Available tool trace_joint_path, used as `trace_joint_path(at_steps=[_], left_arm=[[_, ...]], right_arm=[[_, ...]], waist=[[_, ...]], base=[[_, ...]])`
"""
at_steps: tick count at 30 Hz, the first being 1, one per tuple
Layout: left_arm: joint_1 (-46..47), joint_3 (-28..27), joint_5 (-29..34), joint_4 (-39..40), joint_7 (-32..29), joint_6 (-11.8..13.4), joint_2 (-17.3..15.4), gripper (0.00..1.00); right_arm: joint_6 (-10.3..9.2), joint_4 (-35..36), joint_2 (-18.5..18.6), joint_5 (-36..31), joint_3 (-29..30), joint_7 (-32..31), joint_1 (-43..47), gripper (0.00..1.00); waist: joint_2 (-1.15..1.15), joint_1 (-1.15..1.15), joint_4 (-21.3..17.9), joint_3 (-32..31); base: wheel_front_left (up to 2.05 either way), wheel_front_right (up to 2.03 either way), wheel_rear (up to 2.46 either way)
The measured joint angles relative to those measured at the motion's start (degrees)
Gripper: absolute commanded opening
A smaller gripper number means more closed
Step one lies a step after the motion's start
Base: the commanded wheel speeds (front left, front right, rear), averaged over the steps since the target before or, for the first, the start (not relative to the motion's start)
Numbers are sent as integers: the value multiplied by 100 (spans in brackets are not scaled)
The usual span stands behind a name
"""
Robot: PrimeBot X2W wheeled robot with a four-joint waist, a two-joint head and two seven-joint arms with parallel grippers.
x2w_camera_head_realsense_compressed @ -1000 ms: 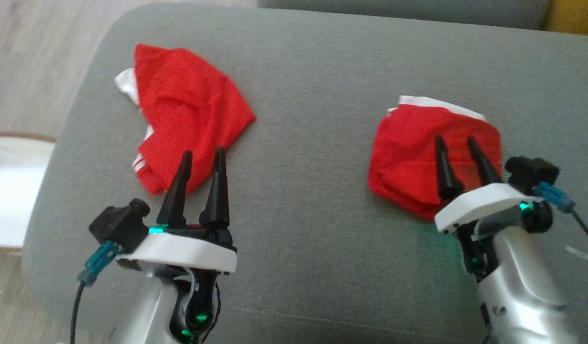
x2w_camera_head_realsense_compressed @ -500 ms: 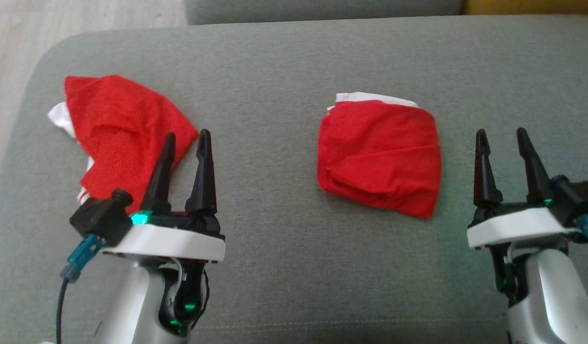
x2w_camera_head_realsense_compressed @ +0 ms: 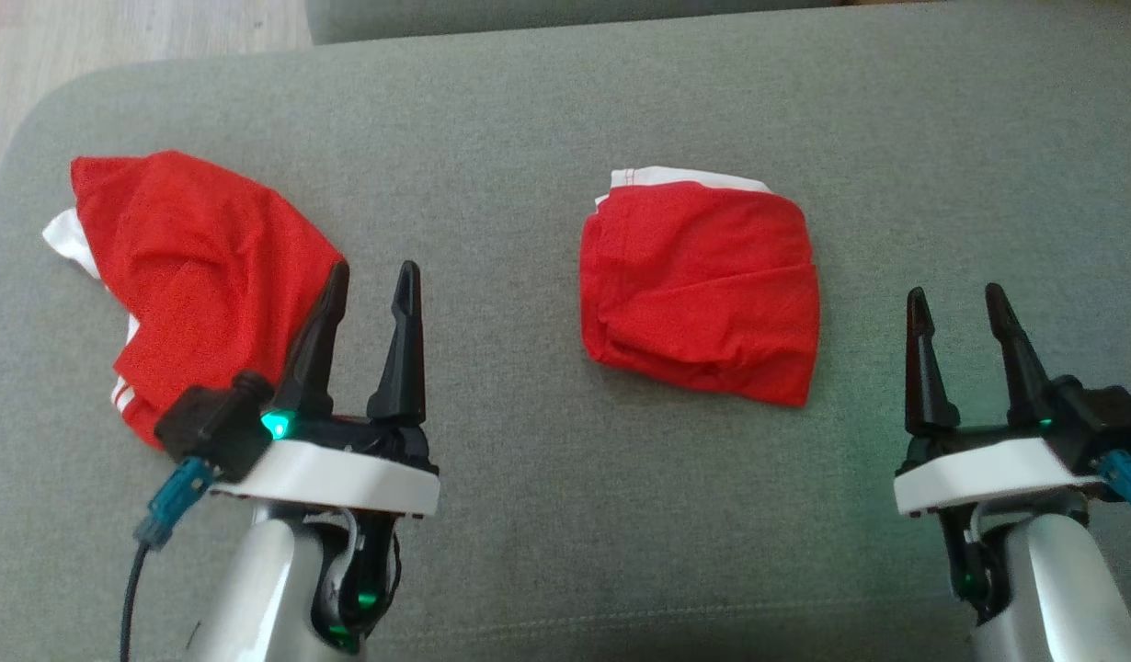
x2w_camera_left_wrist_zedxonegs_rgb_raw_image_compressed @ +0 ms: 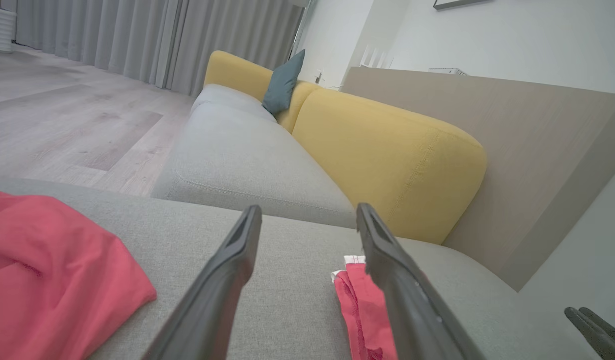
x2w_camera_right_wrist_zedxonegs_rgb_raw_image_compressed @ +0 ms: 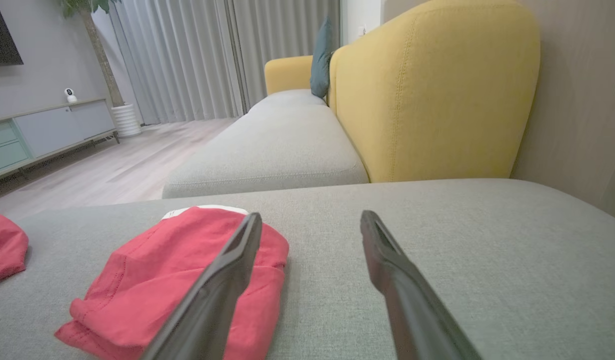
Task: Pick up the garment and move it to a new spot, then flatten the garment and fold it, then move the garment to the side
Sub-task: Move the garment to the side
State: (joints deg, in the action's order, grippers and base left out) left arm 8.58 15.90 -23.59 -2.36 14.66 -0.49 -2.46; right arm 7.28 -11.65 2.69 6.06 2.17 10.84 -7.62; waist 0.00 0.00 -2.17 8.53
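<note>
At the bottom edge of the head view, you have two entries.

1. Left gripper (x2w_camera_head_realsense_compressed: 372,268), lower left: fingers parted by a clear gap, nothing between them.
2. Right gripper (x2w_camera_head_realsense_compressed: 955,294), lower right: fingers spread about as wide, nothing held. The grey cushion (x2w_camera_head_realsense_compressed: 547,515) shows through both gaps.
3. Folded garment (x2w_camera_head_realsense_compressed: 703,285): red, with a white band along its far edge. It lies flat at frame centre on the cushion, between the two grippers and touching neither. In the right wrist view you find it at lower left, partly behind the left-hand finger.
4. Loose red garment (x2w_camera_head_realsense_compressed: 198,267): crumpled, white trim at its edges, centre left of the head view, well apart from the folded one. The left gripper's outer finger crosses its near corner there. In the left wrist view the cloth sits at lower left, clear of the fingers.
5. Wooden floor (x2w_camera_head_realsense_compressed: 115,37): upper left corner.
6. Second grey seat (x2w_camera_left_wrist_zedxonegs_rgb_raw_image_compressed: 247,155): beyond the cushion, mid-frame in the left wrist view.
7. Yellow backrest (x2w_camera_left_wrist_zedxonegs_rgb_raw_image_compressed: 387,145): right of that seat.
8. Teal pillow (x2w_camera_left_wrist_zedxonegs_rgb_raw_image_compressed: 283,82): propped against the yellow back, upper centre.
9. Grey curtains (x2w_camera_left_wrist_zedxonegs_rgb_raw_image_compressed: 137,35): top left.
10. Pale cabinet (x2w_camera_right_wrist_zedxonegs_rgb_raw_image_compressed: 37,132): left edge of the right wrist view, with a white ribbed pot (x2w_camera_right_wrist_zedxonegs_rgb_raw_image_compressed: 126,120) just beside it.
</note>
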Motion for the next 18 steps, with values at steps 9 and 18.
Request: trace_joint_path(at_steps=[9, 18], left_arm=[[58, 57, -11, 10, 0, -1, -1, 100], [380, 170, -10, -22, 0, -25, 1, 100]], right_arm=[[0, -717, 0, 385, -177, -321, -470, 100], [0, -1857, 3, 896, -334, -475, -1187, 100]], waist=[[0, 0, 114, 388], [0, 1, 391, 892]], base=[[0, 0, 0], [0, 0, 0]])
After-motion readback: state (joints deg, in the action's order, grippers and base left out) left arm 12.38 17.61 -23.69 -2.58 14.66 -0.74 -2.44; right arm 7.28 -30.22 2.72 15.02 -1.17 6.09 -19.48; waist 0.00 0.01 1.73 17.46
